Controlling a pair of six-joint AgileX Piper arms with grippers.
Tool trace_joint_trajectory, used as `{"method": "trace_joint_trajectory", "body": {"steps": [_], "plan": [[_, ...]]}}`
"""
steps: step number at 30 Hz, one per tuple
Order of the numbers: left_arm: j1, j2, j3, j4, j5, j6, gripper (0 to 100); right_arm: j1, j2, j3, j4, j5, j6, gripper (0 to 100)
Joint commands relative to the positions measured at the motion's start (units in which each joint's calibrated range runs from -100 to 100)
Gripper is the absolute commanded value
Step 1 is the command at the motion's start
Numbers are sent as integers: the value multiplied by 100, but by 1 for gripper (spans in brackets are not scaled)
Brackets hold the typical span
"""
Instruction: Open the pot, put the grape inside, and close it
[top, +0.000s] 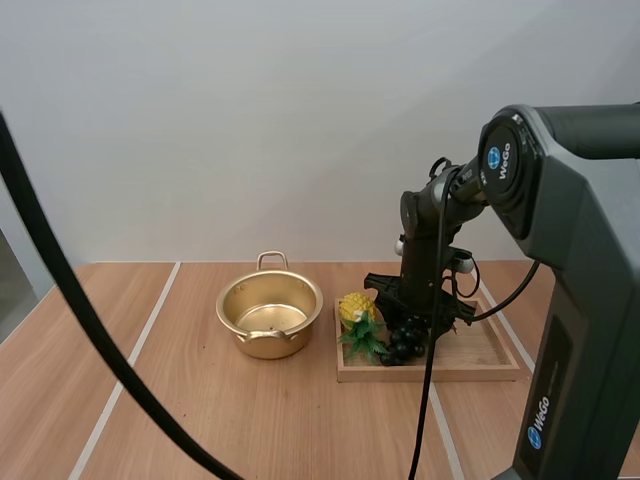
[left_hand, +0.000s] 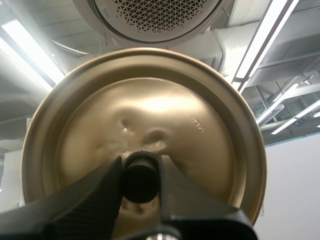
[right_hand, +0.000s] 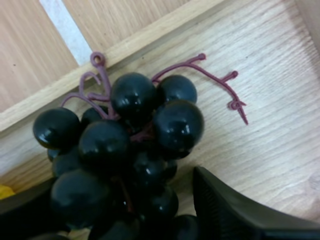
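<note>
Straddling the black bunch of grapes (right_hand: 125, 140) in the shallow wooden tray (top: 480, 355), the right jaws stand wide; the left jaws pinch the black knob (left_hand: 140, 177) of the round golden metal lid (left_hand: 165, 110). Golden two-handled pot (top: 270, 345) sits open beside the tray. Grape pickup in hand; next, likely squeeze and lift.

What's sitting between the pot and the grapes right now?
A yellow toy fruit with green leaves stands on the wooden tray, between the pot and the grapes, seen in the high view.
</note>
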Motion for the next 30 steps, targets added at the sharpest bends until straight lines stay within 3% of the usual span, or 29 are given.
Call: {"method": "trace_joint_trajectory", "body": {"steps": [1, 2, 6, 7, 16, 25, 30], "plan": [[-22, -4, -18, 86, -244, 2, 0, -20, -34, 24, 17, -76, 25, 92], [-22, -4, -18, 86, -244, 2, 0, -20, -34, 24, 17, -76, 25, 79], [-22, -4, -18, 86, -244, 2, 0, -20, -34, 24, -104, -9, 25, 6], [-22, -4, -18, 86, -244, 2, 0, -20, -34, 24, -70, -2, 25, 0], [-22, -4, -18, 86, -244, 2, 0, -20, -47, -6, -197, -59, 25, 0], [-22, -4, -18, 86, -244, 2, 0, -20, -528, -1038, -51, 1946, -315, 0], [-22, -4, -18, 86, -244, 2, 0, -20, -1304, -1389, -61, 2235, -635, 0]]}}
